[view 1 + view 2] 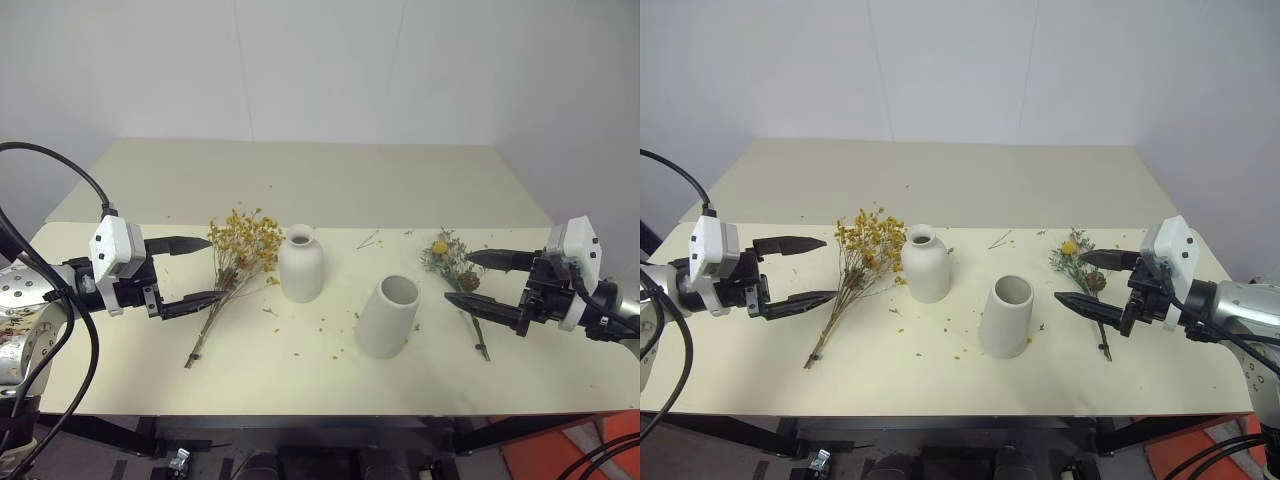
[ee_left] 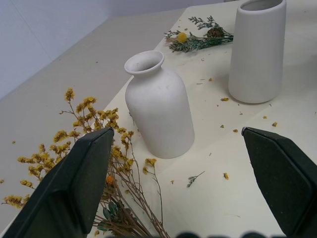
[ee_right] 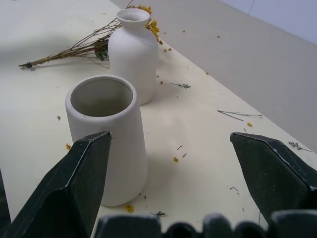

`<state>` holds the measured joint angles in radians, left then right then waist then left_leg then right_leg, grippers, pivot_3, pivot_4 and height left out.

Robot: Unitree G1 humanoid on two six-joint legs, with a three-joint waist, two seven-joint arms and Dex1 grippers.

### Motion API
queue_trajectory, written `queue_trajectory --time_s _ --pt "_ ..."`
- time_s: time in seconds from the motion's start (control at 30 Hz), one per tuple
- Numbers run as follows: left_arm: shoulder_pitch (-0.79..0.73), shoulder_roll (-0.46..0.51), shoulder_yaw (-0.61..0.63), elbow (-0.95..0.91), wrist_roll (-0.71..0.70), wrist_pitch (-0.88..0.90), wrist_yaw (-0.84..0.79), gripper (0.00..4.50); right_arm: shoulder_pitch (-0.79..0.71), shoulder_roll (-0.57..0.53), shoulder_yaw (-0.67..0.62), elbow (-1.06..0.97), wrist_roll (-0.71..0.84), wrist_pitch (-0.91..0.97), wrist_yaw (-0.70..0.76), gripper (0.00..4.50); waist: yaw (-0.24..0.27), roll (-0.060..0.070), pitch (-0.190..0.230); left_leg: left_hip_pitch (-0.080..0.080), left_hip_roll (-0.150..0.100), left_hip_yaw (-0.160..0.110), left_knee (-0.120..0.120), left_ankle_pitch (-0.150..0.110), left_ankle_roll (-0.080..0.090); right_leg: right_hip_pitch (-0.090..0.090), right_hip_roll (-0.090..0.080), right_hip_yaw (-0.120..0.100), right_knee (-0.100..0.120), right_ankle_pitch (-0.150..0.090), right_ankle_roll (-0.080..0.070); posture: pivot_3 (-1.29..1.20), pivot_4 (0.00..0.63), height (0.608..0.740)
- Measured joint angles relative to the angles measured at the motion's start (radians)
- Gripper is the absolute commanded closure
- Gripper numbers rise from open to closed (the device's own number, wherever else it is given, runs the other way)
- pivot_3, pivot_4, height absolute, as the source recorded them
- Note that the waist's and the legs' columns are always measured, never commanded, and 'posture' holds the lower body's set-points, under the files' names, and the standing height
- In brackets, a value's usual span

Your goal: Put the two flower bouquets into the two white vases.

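Mustard-yellow bouquet, greyish sprig lying flat; white vases empty.

Head stereo pair: looking forward and down from above the near edge of the table, taking in the whole tabletop and the wall behind.
Eye offset: the bottle vase is sitting near frame centre in the left eye view, slightly further left in the right eye view.
Left wrist camera: sitting low and close, facing across the table past the mustard-yellow bouquet toward the cylinder vase.
Right wrist camera: sitting low and close, facing the opposite way, with the cylinder vase nearest.
Shared: all views are showing both vases.
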<state>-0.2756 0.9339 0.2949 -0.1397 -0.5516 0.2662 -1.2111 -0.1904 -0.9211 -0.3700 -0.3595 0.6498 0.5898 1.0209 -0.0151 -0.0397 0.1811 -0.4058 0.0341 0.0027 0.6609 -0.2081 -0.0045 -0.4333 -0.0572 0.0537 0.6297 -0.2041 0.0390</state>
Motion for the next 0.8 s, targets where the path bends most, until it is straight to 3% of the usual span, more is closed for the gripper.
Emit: queue_trajectory --time_s 0.27,0.43,0.67,0.8 --pt "0.000 0.000 0.000 0.000 0.001 0.002 0.005 0.00 0.001 0.000 0.000 0.000 0.000 0.000 -0.001 0.03 0.000 0.000 0.000 0.000 0.000 0.000 0.000 0.000 0.000 0.000 0.000 0.000 0.000 0.000 0.000 0.00 0.150 0.740" --pt "-0.013 0.030 -0.030 -0.002 0.089 0.077 0.123 0.00 0.001 0.000 0.000 0.004 0.000 -0.001 -0.001 0.03 0.000 0.000 0.000 0.000 0.000 0.000 0.000 0.000 0.000 0.000 0.000 0.000 0.000 0.000 0.000 0.00 0.150 0.740" --pt "-0.200 0.148 -0.198 -0.055 0.157 0.483 0.240 0.00 -0.042 0.007 0.026 0.021 -0.001 -0.016 -0.001 0.03 0.000 0.000 0.000 -0.001 0.000 0.000 0.000 0.000 0.000 0.000 0.000 0.000 0.000 0.000 0.000 0.00 0.150 0.740" --pt "-0.400 0.212 -0.367 -0.056 0.154 0.802 0.229 0.00 -0.128 0.019 0.070 0.042 0.002 -0.016 0.003 0.03 -0.004 0.000 0.000 0.000 0.000 0.000 0.000 0.000 0.000 -0.001 0.001 0.001 0.001 0.000 0.001 0.00 0.150 0.740"
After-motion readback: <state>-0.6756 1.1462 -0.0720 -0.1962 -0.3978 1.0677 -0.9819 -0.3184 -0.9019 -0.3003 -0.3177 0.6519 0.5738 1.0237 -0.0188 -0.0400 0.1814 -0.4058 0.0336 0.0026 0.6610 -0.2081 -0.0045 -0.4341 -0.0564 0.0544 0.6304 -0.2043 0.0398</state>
